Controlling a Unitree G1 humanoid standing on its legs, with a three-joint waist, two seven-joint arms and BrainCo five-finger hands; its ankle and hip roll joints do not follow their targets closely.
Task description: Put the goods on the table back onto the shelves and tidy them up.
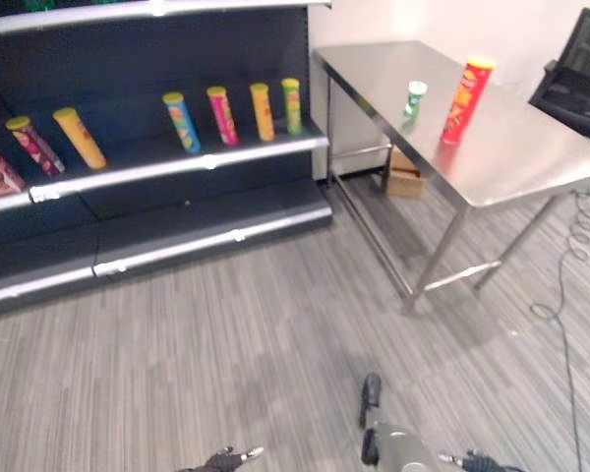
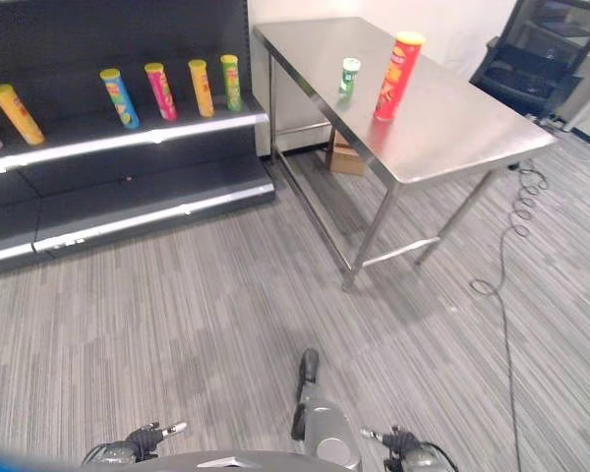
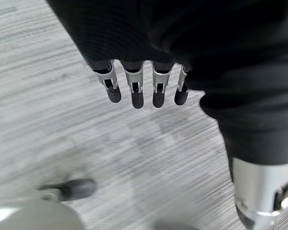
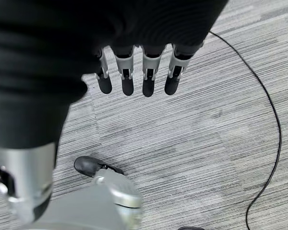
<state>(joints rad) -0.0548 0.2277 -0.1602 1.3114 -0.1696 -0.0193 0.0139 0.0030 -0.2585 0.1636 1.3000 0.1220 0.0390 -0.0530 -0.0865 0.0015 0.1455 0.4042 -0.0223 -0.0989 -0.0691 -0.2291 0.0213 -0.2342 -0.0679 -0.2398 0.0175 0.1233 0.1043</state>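
Steel-topped table [image 1: 531,167] stands well apart from the robot, to its right and ahead, and on it wait the two goods to be put away: a tall red crisp tube [image 1: 466,100] with a yellow lid, upright, and just beside it a short green can [image 1: 414,101] with a white lid, also upright. To the left, the dark shelf unit [image 1: 157,226] carries a row of crisp tubes on its middle shelf: a blue tube [image 1: 181,122], a pink tube [image 1: 221,115], an orange tube [image 1: 262,111] and a green tube [image 1: 292,105] stand close together, with a yellow tube [image 1: 80,138] and a dark red tube [image 1: 34,145] further left. A small cardboard box [image 1: 405,177] sits on the floor under the table.

Both hands hang low over the striped grey floor, holding nothing. The left hand [image 3: 144,88] has its fingers straight and relaxed, side by side; the right hand [image 4: 137,76] looks the same.

The step in hand seems to be the approach. Walk up square to the table's long edge, near enough that the red tube can be reached without leaning. Take the tube around its middle so it stays upright, and keep clear of the short can beside it, which could tip easily. On the shelf, the open stretch between the yellow and blue tubes looks the roomiest place to set it.
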